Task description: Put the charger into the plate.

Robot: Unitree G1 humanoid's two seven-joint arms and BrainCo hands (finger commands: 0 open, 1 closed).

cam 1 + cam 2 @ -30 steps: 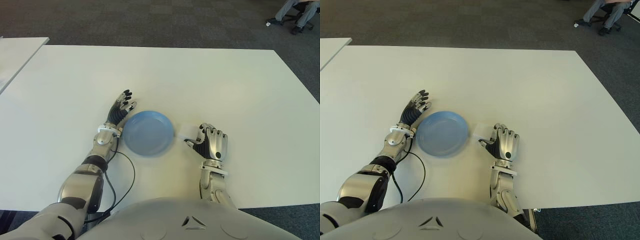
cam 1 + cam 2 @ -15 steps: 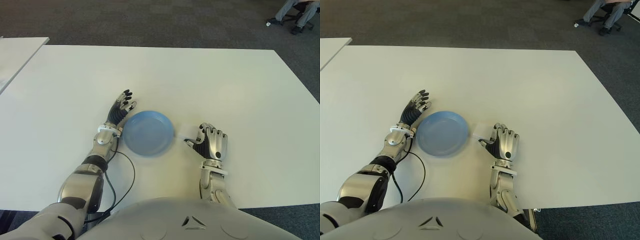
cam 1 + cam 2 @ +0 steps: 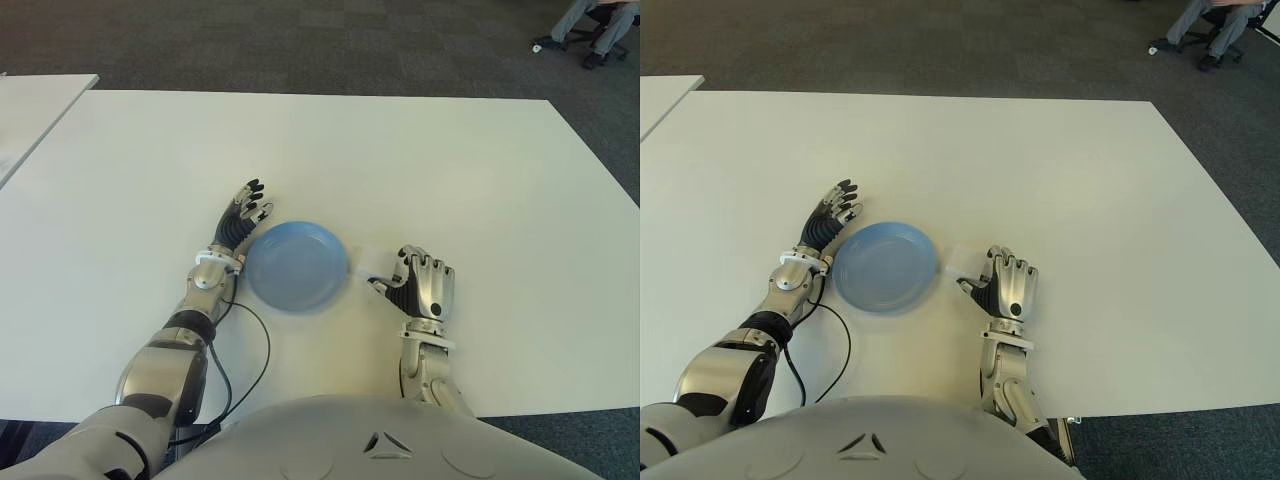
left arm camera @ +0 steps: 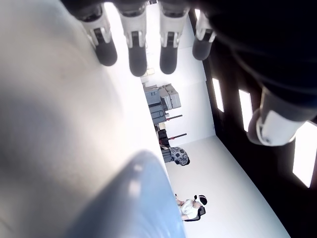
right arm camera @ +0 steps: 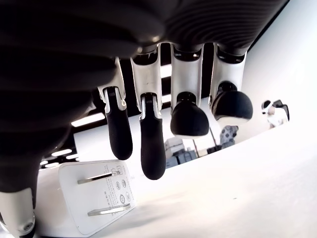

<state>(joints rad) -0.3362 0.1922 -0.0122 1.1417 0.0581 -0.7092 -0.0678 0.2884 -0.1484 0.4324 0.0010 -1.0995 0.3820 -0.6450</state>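
A blue plate [image 3: 297, 266] lies on the white table [image 3: 430, 160] in front of me. Just right of its rim is a small white charger [image 3: 367, 262], flat on the table, its two prongs visible in the right wrist view [image 5: 96, 196]. My right hand [image 3: 396, 274] is right beside the charger, fingers [image 5: 151, 148] half bent above the table and thumb low near it. Nothing is held between them. My left hand [image 3: 245, 212] shows at the plate's left edge, fingers stretched out and holding nothing.
A black cable [image 3: 256, 350] loops on the table near my left forearm. A second white table [image 3: 30, 110] stands at the far left. A seated person's legs [image 3: 590, 25] and a chair base show on the carpet at the far right.
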